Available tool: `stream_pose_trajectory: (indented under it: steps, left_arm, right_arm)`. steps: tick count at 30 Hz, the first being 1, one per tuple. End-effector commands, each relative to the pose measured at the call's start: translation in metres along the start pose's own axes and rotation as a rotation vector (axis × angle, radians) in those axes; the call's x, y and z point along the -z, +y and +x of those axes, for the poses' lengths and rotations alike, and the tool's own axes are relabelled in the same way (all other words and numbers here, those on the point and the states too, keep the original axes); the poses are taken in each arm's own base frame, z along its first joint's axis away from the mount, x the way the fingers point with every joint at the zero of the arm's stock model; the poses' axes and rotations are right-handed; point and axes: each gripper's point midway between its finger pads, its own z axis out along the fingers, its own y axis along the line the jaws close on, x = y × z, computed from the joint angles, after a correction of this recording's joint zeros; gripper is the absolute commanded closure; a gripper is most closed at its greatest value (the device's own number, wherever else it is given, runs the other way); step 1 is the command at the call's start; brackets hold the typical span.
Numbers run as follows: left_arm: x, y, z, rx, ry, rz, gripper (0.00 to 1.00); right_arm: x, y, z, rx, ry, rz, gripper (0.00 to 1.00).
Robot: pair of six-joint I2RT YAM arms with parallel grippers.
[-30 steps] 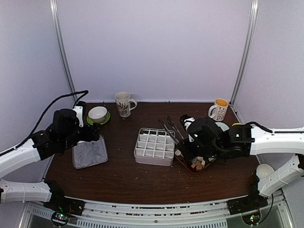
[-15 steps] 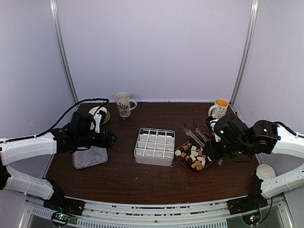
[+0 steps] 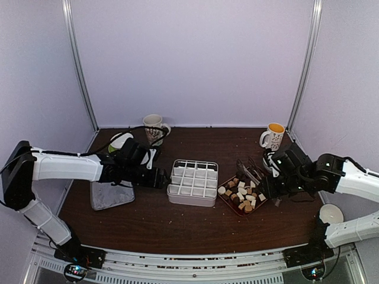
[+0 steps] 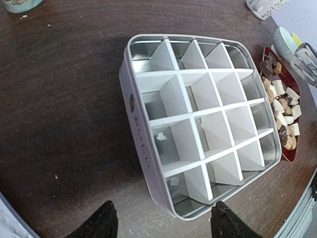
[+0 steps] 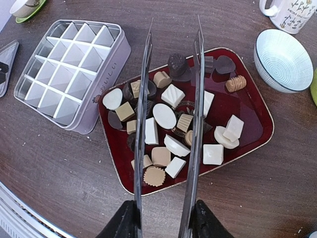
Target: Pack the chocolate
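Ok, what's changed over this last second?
The left end effector left the grey lid and reached right to the left edge of the divider tin, open and holding nothing. The right end effector, shut on the tongs, drew back to the right off the red tray, uncovering the chocolate. The tong tips now hang over it. Tin, tray and lid stayed put.
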Motion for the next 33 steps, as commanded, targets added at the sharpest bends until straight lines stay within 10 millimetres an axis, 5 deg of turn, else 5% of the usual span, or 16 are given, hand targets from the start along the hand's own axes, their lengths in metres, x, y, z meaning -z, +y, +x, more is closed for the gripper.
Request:
stream_pose_trajectory:
  steps: [1, 13, 22, 33]
  left_arm:
    - [-0.012, -0.020, -0.008, 0.003, 0.017, 0.047, 0.36]
    - [-0.044, 0.000, -0.007, 0.033, 0.059, -0.084, 0.53]
    - [-0.056, 0.020, -0.013, 0.043, 0.062, -0.222, 0.56]
    - [-0.061, 0.028, 0.002, 0.076, 0.106, -0.271, 0.79]
  right_arm:
    - [-0.004, -0.001, -0.003, -0.027, -0.027, 0.001, 0.61]
    - [-0.004, -0.005, 0.004, -0.031, -0.030, -0.006, 0.61]
    - [-0.005, -0.003, 0.005, -0.046, -0.037, -0.022, 0.61]
    - [-0.010, -0.005, 0.006, -0.035, -0.036, -0.008, 0.60]
